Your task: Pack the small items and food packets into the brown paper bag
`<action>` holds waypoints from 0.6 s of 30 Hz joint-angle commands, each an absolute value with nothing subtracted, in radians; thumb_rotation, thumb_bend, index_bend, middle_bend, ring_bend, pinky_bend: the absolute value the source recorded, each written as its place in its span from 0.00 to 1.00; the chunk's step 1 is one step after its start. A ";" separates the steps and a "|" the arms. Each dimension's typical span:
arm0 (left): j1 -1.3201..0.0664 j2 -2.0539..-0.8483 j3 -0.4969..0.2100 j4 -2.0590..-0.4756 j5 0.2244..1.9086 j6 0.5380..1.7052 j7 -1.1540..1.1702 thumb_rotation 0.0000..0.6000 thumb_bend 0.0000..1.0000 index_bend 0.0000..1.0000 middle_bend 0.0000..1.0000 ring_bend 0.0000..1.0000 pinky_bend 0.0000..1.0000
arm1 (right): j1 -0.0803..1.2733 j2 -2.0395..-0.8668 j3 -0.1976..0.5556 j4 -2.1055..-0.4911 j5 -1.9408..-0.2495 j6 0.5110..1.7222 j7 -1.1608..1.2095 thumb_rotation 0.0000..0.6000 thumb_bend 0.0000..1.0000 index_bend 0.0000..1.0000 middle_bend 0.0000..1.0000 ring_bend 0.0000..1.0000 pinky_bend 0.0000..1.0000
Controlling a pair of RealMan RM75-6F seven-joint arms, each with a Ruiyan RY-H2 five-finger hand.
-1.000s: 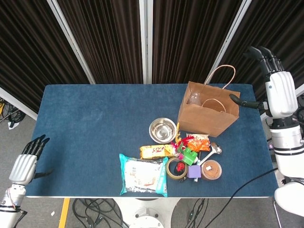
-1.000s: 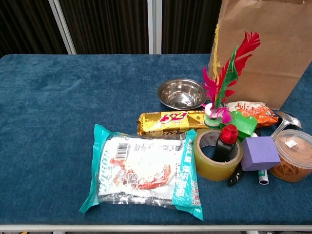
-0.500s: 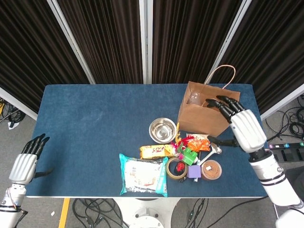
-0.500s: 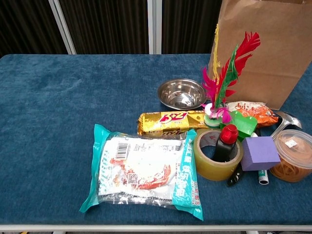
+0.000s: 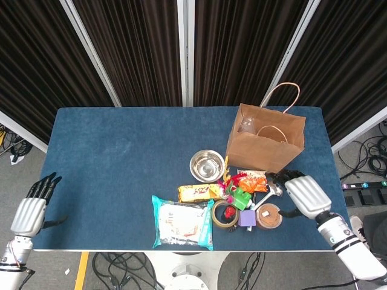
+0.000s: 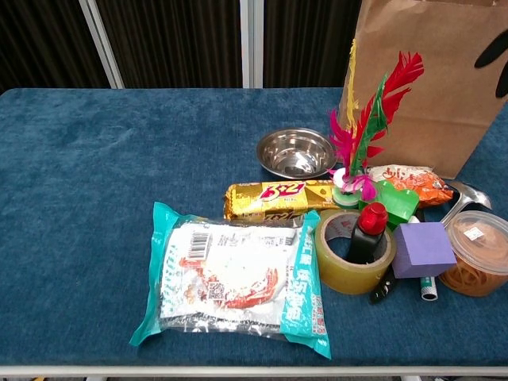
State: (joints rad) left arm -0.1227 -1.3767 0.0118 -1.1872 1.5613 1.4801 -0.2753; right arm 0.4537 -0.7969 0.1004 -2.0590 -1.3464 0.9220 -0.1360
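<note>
Nearest the table's front edge lies the big noodle packet (image 5: pixel 182 222), with small items clustered to its right. Over the round tub (image 5: pixel 269 215) hovers the right hand (image 5: pixel 300 193), fingers spread, empty. Beyond stands the brown paper bag (image 5: pixel 265 142). Over the table's left edge, the left hand (image 5: pixel 31 208) hangs open.

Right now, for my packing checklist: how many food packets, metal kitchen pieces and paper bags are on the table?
Food packets: 3 (noodle packet, biscuit packet, orange snack packet)
Metal pieces: 2 (bowl, spoon)
Paper bags: 1 (brown paper bag)
Total: 6
</note>
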 commanded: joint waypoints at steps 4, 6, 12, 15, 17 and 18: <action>-0.104 -1.370 0.020 -1.160 1.569 1.505 -0.306 1.00 0.09 0.08 0.06 0.00 0.12 | 0.468 -0.937 0.043 -1.956 -1.241 0.878 -0.248 1.00 0.00 0.17 0.25 0.13 0.21; -0.100 -1.369 0.021 -1.148 1.571 1.512 -0.317 1.00 0.10 0.08 0.06 0.00 0.12 | 0.473 -0.971 0.033 -1.932 -1.213 0.865 -0.259 1.00 0.00 0.15 0.23 0.11 0.18; -0.091 -1.368 0.021 -1.119 1.573 1.527 -0.345 1.00 0.12 0.08 0.06 0.00 0.12 | 0.483 -1.014 0.006 -1.918 -1.183 0.847 -0.286 1.00 0.00 0.13 0.21 0.08 0.14; -0.089 -1.370 0.020 -1.111 1.574 1.530 -0.352 1.00 0.13 0.08 0.06 0.00 0.12 | 0.480 -1.030 -0.009 -1.917 -1.171 0.854 -0.306 1.00 0.00 0.13 0.21 0.08 0.14; -0.089 -1.372 0.020 -1.108 1.575 1.532 -0.351 1.00 0.13 0.08 0.06 0.00 0.12 | 0.479 -1.039 -0.016 -1.915 -1.160 0.855 -0.314 1.00 0.00 0.13 0.21 0.07 0.14; -0.086 -1.373 0.021 -1.104 1.576 1.535 -0.351 1.00 0.13 0.08 0.06 0.00 0.12 | 0.478 -1.046 -0.020 -1.912 -1.154 0.860 -0.322 1.00 0.00 0.13 0.21 0.07 0.14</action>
State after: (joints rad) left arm -0.0874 -1.3725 0.0205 -1.1059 1.5754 1.5333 -0.3509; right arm 0.4794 -1.0385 -0.0145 -1.9151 -1.1598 0.8557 -0.3144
